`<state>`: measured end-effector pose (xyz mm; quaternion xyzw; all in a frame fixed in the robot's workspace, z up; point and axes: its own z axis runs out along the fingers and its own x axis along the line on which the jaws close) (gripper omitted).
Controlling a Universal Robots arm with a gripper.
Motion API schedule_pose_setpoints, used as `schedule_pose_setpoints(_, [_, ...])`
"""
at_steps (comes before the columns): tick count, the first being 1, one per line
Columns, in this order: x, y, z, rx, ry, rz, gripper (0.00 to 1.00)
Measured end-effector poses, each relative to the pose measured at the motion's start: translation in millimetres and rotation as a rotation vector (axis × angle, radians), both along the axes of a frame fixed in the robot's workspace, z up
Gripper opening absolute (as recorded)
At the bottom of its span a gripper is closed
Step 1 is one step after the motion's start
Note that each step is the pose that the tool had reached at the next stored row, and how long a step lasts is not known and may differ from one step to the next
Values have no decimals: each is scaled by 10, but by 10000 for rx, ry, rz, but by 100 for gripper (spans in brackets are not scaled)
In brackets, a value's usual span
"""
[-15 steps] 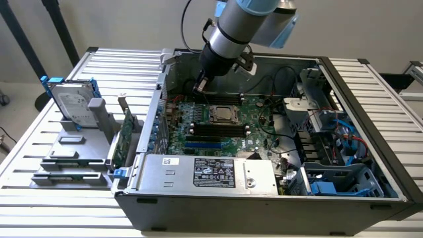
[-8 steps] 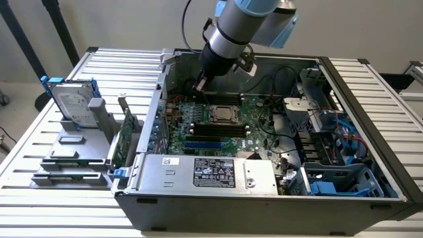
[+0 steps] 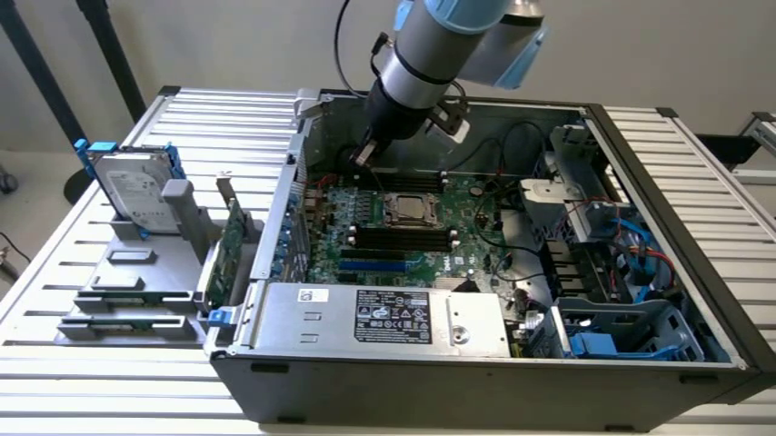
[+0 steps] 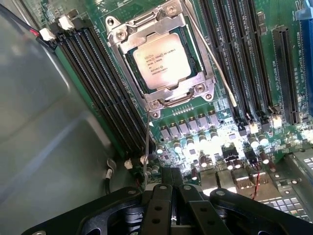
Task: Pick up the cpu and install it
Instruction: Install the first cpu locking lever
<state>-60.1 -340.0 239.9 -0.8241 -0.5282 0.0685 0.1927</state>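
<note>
The cpu (image 4: 162, 61) lies flat in its motherboard socket, silver top with printed text, framed by the metal retention bracket (image 4: 146, 29). In the exterior view the cpu (image 3: 406, 208) sits at the middle of the green motherboard inside the open computer case. My gripper (image 4: 171, 172) is shut, its fingers pressed together with nothing visibly between them. It hovers above the board's edge beyond the socket, near the case's back wall (image 3: 362, 161). A thin wire socket lever (image 4: 147, 142) runs from the socket corner to just beside the fingertips.
Black memory slots (image 4: 98, 73) flank the socket on both sides. A silver power supply (image 3: 382, 316) fills the case's front. Drive cages and blue cables (image 3: 631, 263) are at the exterior view's right. A hard drive (image 3: 131, 193) and a green card (image 3: 225, 254) stand in holders outside the case.
</note>
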Motion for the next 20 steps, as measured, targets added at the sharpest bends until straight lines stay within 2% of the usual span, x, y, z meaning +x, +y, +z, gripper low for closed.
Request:
schedule_pose_setpoints(6, [-80,-43,0,74,0,-78,11])
schedule_pose_setpoints(9, [-100,-43,0,178,0,-240,11])
schedule_pose_setpoints(13, [-114,-43,0,439,0,-470,11])
schedule_pose_setpoints(15, [-118,-43,0,606,-6,-544,11])
schedule_pose_setpoints(18, [-119,-43,0,889,-59,-600,11])
schedule_pose_setpoints(19, [-119,-43,0,970,-95,-607,11])
schedule_pose_setpoints(20, [-119,-43,0,1012,-127,-609,11])
